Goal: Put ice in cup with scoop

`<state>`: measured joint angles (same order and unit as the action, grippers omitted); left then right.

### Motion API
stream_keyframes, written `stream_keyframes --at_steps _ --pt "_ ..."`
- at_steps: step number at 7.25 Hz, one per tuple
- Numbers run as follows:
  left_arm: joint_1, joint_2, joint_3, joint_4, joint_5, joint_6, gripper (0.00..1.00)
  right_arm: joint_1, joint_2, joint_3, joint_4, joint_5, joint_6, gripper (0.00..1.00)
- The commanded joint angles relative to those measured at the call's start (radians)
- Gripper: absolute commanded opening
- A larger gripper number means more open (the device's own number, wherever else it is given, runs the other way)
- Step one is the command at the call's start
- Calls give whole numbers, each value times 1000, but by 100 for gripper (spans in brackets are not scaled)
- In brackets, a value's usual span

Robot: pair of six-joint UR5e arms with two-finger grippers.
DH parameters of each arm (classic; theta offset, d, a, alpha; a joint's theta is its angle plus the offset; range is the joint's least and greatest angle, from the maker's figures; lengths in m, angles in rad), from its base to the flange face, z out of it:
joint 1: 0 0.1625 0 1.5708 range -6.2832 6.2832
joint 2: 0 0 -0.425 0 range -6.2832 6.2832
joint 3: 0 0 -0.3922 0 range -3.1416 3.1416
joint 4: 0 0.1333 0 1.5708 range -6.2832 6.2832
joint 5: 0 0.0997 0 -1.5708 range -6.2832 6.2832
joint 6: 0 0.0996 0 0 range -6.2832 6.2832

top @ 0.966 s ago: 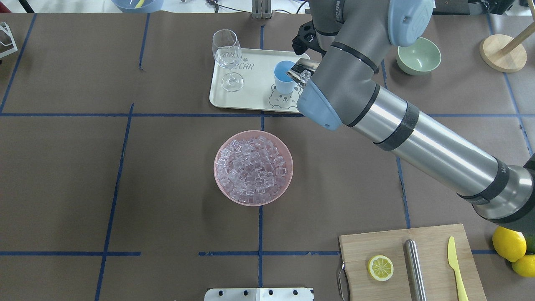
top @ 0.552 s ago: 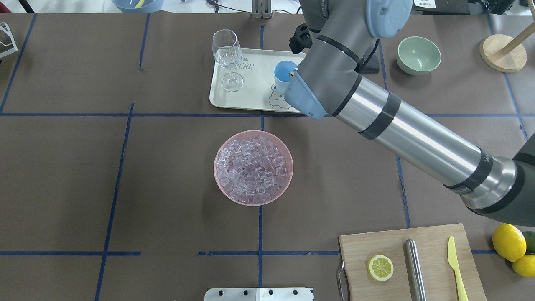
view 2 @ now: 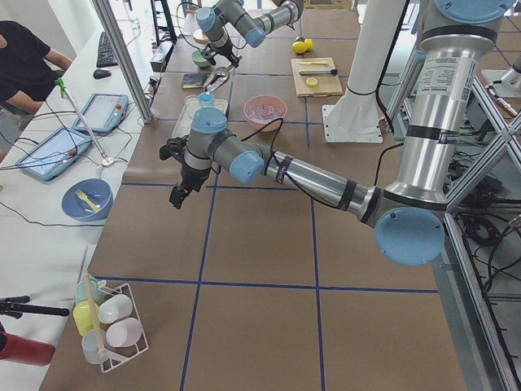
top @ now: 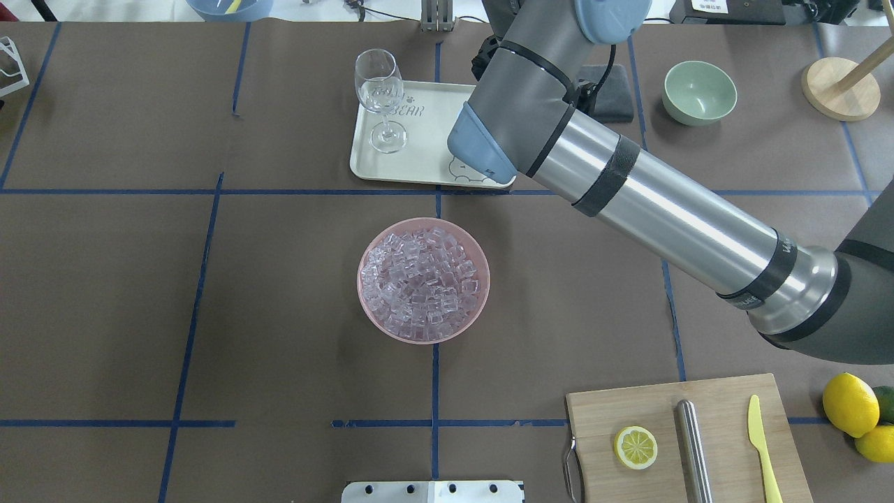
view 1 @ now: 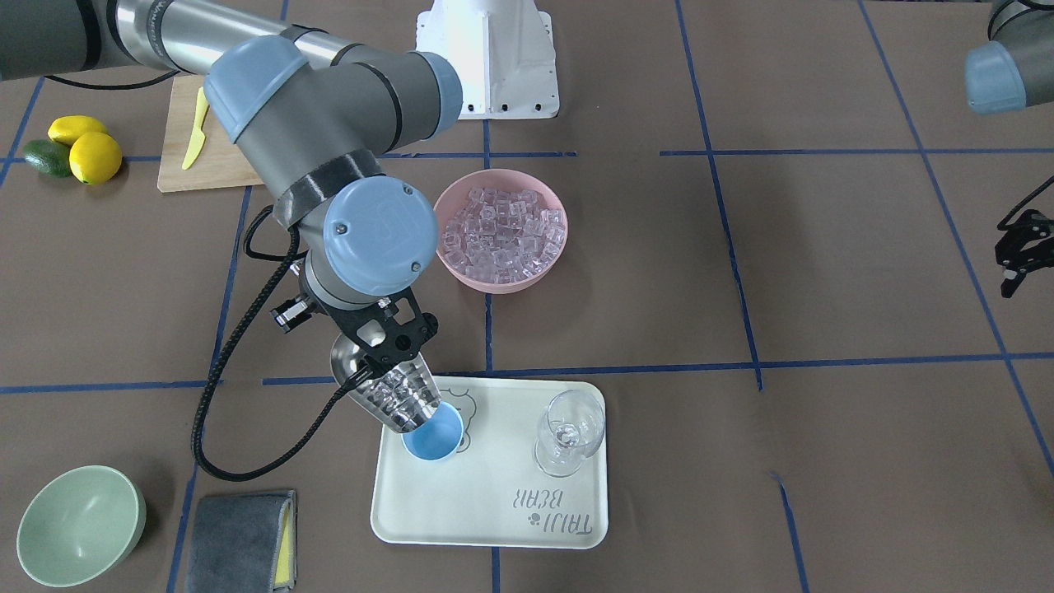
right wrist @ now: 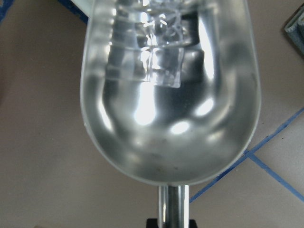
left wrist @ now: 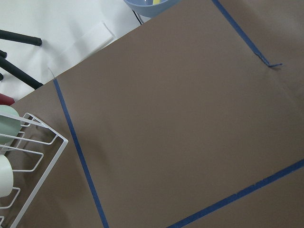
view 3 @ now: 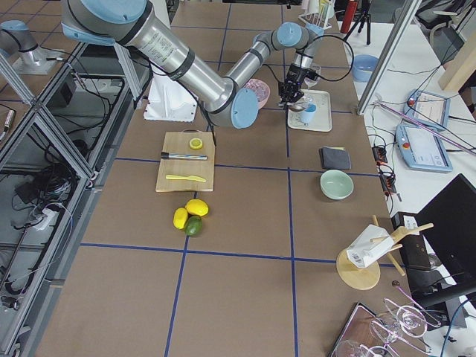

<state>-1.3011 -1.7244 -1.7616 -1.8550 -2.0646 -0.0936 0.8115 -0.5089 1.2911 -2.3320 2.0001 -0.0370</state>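
Note:
My right gripper (view 1: 380,344) is shut on the handle of the steel scoop (view 1: 387,394). The scoop is tilted mouth-down, its lip at the rim of the light-blue cup (view 1: 434,436) on the cream tray (view 1: 494,511). Several clear ice cubes (view 1: 398,395) lie in the trough. They also show near the scoop's mouth in the right wrist view (right wrist: 152,52). More ice (top: 421,279) fills the pink bowl (top: 368,307) at mid-table. In the overhead view my right arm hides the cup and scoop. My left gripper (view 1: 1017,255) hangs open and empty, far off to my left.
A wine glass (view 1: 568,432) stands on the tray next to the cup. A green bowl (top: 699,91) and a grey cloth (view 1: 239,539) lie beyond my right arm. A cutting board (top: 719,398) holds a lemon slice, a steel tube (top: 693,447) and a yellow knife; lemons (top: 850,405) lie beside it.
My right arm has swung further left over the tray. The cup and scoop, visible in the overhead view a second ago, are now hidden under the arm.

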Motion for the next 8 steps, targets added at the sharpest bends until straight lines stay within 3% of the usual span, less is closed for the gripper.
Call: stream_keyframes --at_steps 1,8 --pt "2 -1 2 -1 0 2 100 0 26 -4 -59 0 -4 0" --pt "2 -3 -7 -1 0 2 100 -3 35 -13 -81 -12 -6 0"
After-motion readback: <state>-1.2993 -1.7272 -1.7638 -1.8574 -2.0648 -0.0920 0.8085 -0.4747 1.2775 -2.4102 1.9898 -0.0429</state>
